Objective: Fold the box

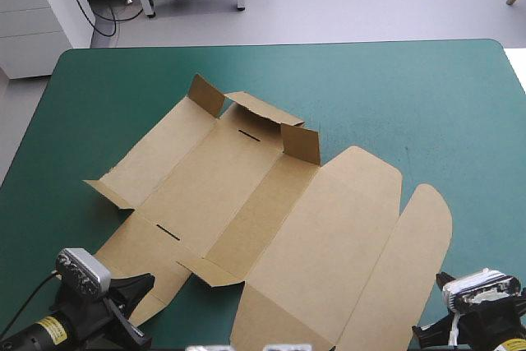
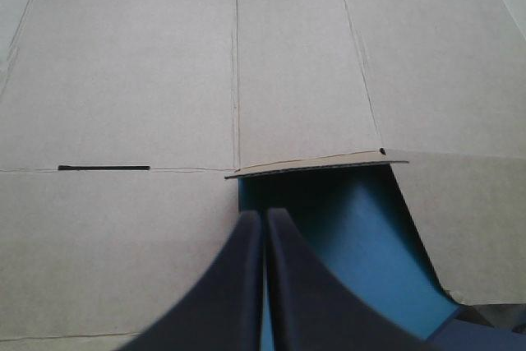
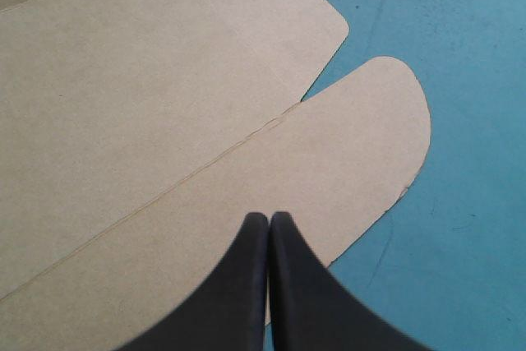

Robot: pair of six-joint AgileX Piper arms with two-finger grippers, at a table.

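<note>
The brown box [image 1: 271,211] lies opened out as a cut sheet on the teal-green cover [image 1: 411,96], running slantwise from the far middle of the table to its near edge. Most of it is flat. At its far end two small flaps [image 1: 207,94] [image 1: 301,143] stand up. The left gripper [image 2: 263,215] is clenched, its black fingers meeting in one point and holding nothing. It sits at the near left corner of the sheet, over the board's edge beside a notch where the cover shows. Just ahead of it a short flap [image 2: 316,163] is lifted slightly, and a narrow slot [image 2: 103,168] lies farther to the left. The right gripper [image 3: 269,218] is likewise pressed together and empty, at the near right. It is over the rounded flap [image 3: 353,145] that forms the sheet's right edge. Neither gripper touches the board.
</note>
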